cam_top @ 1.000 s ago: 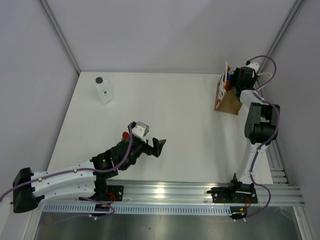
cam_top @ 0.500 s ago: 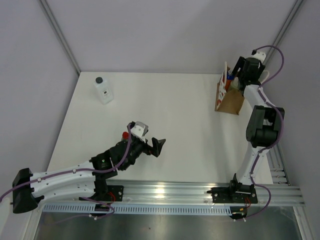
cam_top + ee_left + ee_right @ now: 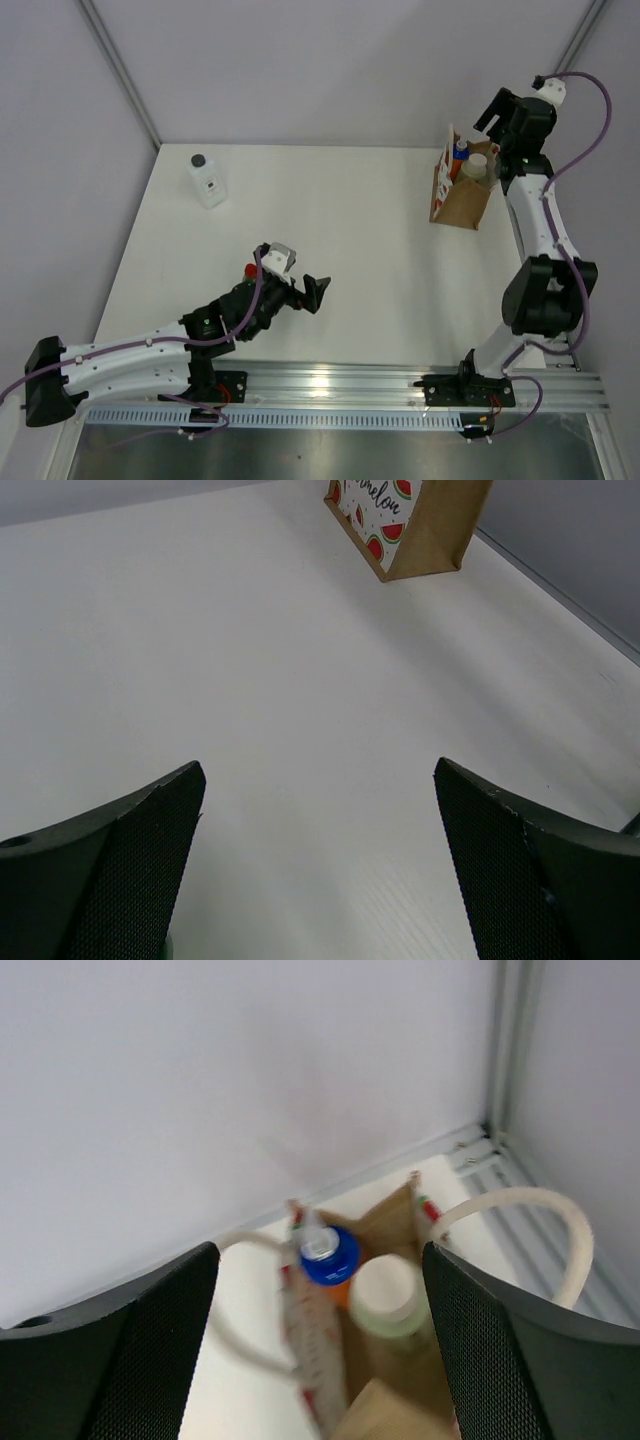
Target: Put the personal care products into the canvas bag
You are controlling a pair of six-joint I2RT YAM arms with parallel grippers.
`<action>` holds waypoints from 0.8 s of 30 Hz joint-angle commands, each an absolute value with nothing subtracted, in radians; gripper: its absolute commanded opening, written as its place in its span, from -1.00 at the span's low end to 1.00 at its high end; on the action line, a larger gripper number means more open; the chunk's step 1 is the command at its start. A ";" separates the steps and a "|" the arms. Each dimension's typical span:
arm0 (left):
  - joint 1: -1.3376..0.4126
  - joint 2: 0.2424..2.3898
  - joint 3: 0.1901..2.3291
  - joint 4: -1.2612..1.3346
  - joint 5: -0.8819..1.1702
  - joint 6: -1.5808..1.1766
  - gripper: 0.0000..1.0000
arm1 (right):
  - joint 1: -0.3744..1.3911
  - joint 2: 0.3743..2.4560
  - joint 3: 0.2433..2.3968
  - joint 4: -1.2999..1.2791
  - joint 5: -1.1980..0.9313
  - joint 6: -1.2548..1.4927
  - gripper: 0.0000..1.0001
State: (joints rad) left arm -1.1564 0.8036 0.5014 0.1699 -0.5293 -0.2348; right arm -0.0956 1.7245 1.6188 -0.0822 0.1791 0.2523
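Two of the four products already stand inside the canvas bag [image 3: 458, 195] at the upper right of the top view. They are the orange-red bottle with the blue cap [image 3: 328, 1257] and, just beside it, the olive-green bottle with the whitish cap [image 3: 388, 1295]. The right jaws hang above the bag's mouth, spread wide and empty. What remains, by my reading, is the red-capped bottle by the left arm and the clear square bottle [image 3: 207, 182], upright at the upper left of the worktop [image 3: 350, 220], well apart from the bag. The left jaws, low and left of centre, are also parted and hold nothing, and they are the nearer pair. A good pick would close on the bottle's flat sides below the black cap and keep it upright. It should then be lowered beside the two caps, clear of the white cord handles [image 3: 520, 1205], since so light a bag may tip if nudged.
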 commanded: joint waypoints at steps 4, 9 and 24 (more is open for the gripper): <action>-1.161 0.792 0.535 0.193 -0.561 -0.224 0.99 | 0.023 1.424 1.407 0.027 0.012 0.342 0.73; -1.161 0.759 0.523 0.198 -0.627 -0.201 0.99 | 0.184 1.355 1.329 0.005 -0.074 0.343 0.74; -1.161 0.680 0.555 0.129 -0.831 -0.176 0.99 | 0.612 0.959 0.758 0.086 -0.029 0.486 0.74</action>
State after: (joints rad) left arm -1.1564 0.7120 0.5014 0.1352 -0.7494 -0.2035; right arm 0.5804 1.0550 0.8379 0.0296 -0.0578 0.4366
